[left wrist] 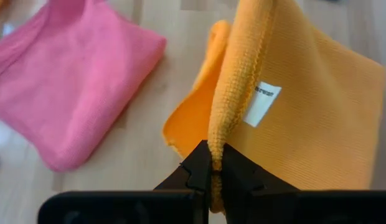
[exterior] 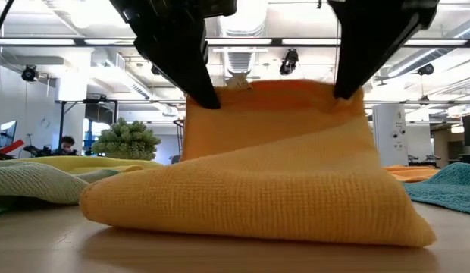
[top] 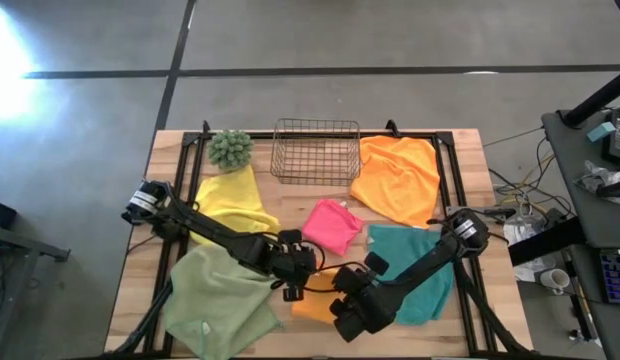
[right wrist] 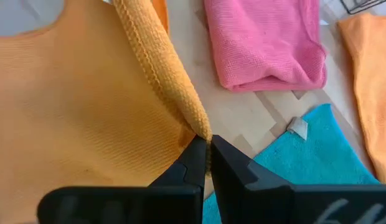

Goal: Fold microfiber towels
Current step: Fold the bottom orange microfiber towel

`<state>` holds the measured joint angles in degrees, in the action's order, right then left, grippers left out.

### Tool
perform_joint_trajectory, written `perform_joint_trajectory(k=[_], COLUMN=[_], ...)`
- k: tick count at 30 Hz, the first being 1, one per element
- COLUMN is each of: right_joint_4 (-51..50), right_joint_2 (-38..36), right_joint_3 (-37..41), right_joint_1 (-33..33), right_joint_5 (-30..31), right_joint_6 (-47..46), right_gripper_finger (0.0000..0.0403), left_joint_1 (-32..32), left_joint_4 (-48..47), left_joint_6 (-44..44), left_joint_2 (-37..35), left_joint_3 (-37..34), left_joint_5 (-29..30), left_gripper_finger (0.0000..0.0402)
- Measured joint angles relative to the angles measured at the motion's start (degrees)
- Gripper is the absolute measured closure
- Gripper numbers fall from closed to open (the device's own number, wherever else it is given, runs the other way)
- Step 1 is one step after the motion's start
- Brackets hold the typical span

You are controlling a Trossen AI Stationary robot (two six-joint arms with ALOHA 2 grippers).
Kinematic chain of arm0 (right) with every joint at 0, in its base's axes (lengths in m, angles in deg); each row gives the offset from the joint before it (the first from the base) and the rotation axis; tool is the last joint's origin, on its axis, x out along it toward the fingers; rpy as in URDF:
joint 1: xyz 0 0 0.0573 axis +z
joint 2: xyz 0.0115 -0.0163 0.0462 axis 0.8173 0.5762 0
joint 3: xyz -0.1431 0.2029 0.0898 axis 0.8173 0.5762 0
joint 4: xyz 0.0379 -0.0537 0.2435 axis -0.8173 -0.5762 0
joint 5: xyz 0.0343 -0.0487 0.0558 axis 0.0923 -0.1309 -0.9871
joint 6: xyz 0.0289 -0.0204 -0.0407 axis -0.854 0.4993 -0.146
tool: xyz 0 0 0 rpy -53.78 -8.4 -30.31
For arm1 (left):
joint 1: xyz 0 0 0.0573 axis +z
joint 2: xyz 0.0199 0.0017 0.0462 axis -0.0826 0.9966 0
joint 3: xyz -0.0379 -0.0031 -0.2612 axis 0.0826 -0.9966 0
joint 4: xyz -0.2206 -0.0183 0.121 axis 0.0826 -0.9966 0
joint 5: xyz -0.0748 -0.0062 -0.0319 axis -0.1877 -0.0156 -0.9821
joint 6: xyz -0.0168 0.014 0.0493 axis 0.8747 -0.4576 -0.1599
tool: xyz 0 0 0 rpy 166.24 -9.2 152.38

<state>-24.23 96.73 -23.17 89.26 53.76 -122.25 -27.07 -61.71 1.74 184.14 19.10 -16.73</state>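
A bright orange microfiber towel (exterior: pixel 280 174) with a fine knit grid fills the frame's centre, its white label (left wrist: pixel 263 102) right of centre. A pink towel (top: pixel 332 225), teal towel (top: pixel 415 262), yellow towel (top: pixel 233 197) and sage green towel (top: pixel 215 295) surround it on the pale wooden table (top: pixel 460 150).

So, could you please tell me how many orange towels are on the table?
2. One orange towel lies spread right of the wire basket; the other orange towel is pinched by both the left gripper and right gripper at the table's front.
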Motion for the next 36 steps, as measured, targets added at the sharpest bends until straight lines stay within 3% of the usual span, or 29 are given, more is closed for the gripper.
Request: perform_joint_trajectory(k=[4,10,18,21,25,31,36], right_joint_4=[-0.1,0.0,0.3,9.9,28.2,48.9,56.7], right_joint_2=[-0.9,-1.3,-7.2,-11.0,-14.5,-14.6,-13.2], right_joint_3=[0.0,0.7,3.6,6.6,14.9,25.2,28.9], right_joint_1=[-0.6,-1.7,-1.7,-1.2,-0.4,-0.4,-0.4], right_joint_5=[0.0,0.0,0.3,0.3,-4.0,-5.9,-10.6], right_joint_6=[2.4,3.9,5.7,11.8,19.3,20.1,19.3], right_gripper_finger=[0.0365,0.0305,0.0258,0.026,0.0273,0.0296,0.0318], left_joint_1=[0.3,1.0,2.3,0.7,-2.9,-4.6,-4.5], left_joint_4=[-0.3,-1.0,-14.0,-10.8,-1.8,15.7,19.5], left_joint_6=[-0.6,-0.6,-1.0,-4.7,-7.7,-4.9,-0.7], left_joint_2=[0.0,0.0,-2.0,-3.5,-3.3,-0.2,1.9], left_joint_3=[0.0,0.7,5.4,4.9,2.0,-4.5,-7.6], left_joint_5=[-1.5,-1.5,-3.6,-5.7,-6.2,-6.2,-6.3], left_gripper_finger=[0.0362,0.0283,0.0199,0.0192,0.0194,0.0213,0.0237])
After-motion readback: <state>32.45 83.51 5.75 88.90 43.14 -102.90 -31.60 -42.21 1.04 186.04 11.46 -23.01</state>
